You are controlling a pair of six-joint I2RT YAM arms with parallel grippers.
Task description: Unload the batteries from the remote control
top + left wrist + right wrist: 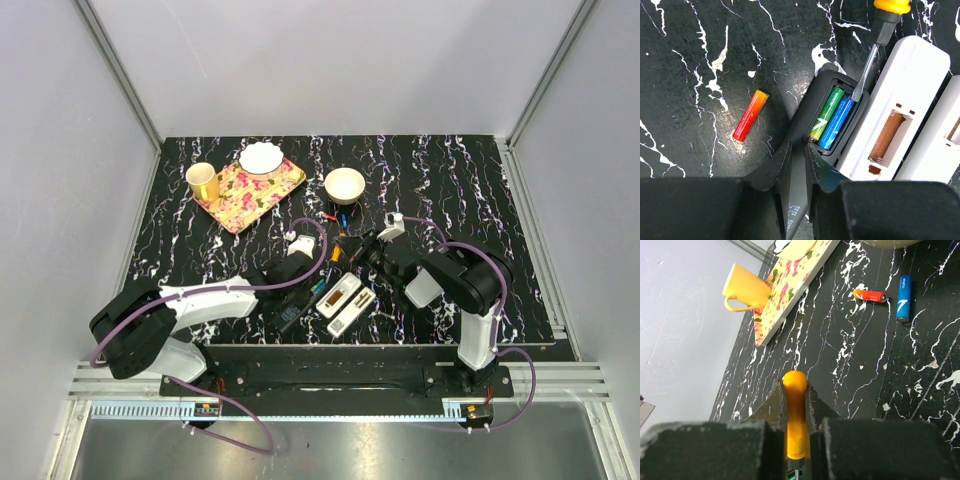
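Observation:
A black remote (812,117) lies with its battery bay open, a green battery (826,112) and a blue battery (837,122) side by side inside. My left gripper (797,147) presses down on the remote just below its battery bay. My right gripper (795,385) is shut on the orange handle of a screwdriver (796,415). Its metal tip (860,85) rests at the far end of the blue cell. A red-orange battery (750,115) lies loose to the left of the remote. An orange battery (870,295) and a blue one (903,297) lie loose near the bowl.
Two white remotes (900,110) lie right of the black one, the nearer one with a brown cell (888,135) in its open bay. A cream bowl (344,184), a floral tray (250,190), a yellow mug (203,181) and a white dish (262,158) stand at the back.

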